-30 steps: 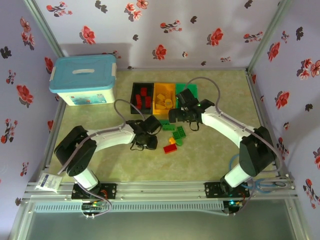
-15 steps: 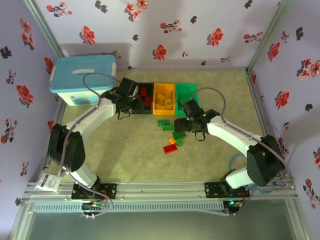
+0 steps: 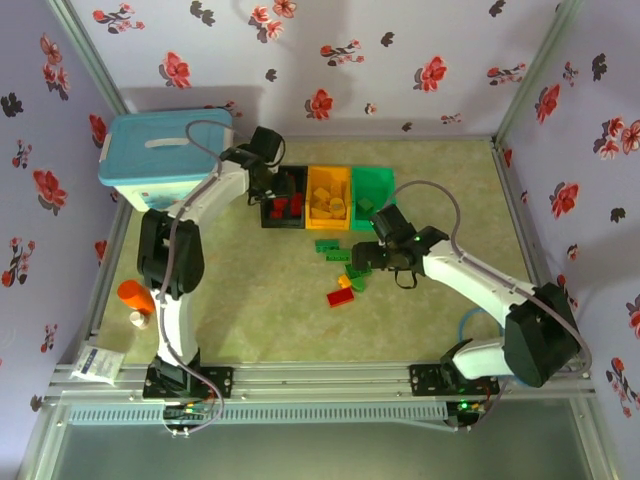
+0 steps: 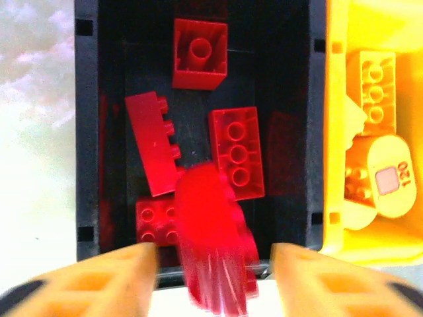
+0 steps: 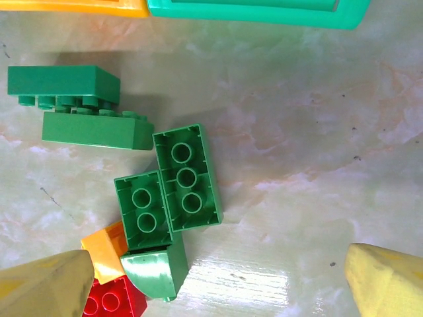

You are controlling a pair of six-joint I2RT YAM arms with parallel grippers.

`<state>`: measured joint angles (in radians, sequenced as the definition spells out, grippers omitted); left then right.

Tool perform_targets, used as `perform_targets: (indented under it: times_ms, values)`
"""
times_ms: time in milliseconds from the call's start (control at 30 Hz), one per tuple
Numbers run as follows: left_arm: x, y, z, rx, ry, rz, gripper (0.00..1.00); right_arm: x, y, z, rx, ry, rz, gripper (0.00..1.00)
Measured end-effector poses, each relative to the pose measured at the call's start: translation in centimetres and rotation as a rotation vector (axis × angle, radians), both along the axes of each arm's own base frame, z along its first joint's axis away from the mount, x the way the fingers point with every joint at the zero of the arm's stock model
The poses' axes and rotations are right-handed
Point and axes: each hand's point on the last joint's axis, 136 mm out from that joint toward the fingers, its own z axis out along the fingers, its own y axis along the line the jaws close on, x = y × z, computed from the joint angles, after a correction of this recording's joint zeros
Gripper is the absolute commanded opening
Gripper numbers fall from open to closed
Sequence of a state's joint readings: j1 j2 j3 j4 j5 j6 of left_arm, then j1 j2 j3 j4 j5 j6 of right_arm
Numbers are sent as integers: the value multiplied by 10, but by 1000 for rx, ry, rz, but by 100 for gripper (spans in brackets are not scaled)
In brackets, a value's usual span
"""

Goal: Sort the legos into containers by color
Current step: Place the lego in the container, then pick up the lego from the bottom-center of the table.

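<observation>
Left gripper (image 4: 215,251) has swung over the black bin (image 4: 89,132), spread wide, a blurred red brick (image 4: 208,218) dropping in to join the reds; right gripper (image 5: 218,254), also wide, above green bricks (image 5: 188,175) near the yellow and green bins.

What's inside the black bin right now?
Four red bricks show in the black bin, among them a square brick, hollow side up. A blurred red piece between the fingers of the open left gripper hides the near end.

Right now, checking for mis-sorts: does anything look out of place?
No mis-sorts visible. One red brick is a blur between the left gripper's open jaws over the black bin, apparently mid-drop. In the yellow bin, one rounded piece bears a 120 sticker.
</observation>
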<state>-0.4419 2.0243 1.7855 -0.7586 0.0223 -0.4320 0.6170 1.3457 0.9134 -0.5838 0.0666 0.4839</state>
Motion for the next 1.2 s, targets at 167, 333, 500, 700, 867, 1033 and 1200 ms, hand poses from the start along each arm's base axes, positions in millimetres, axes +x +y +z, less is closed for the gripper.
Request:
perform_targets:
  times_ms: [167,333,500,700,867,1033,1200]
  values:
    - [-1,1,5,5,4,4,67,0,0,5,10,-14,1,97]
    - [-14,7,20,3,-19,5,67,-2,3,7,13,-18,11,96]
    - [-39,17,55,-28,-94,4,66,-14,13,5,2,-4,59,92]
    - [-74,24,81,-79,-177,-3,66,-27,38,-6,-22,34,147,71]
    - [-100,34,61,-79,-150,6,66,-37,59,-22,-58,80,212,67]
    - [-130,49,27,-63,-86,31,66,-49,79,-28,-92,103,268,78]
    - [-151,60,15,-70,-70,55,66,-66,87,-38,-135,128,273,92]
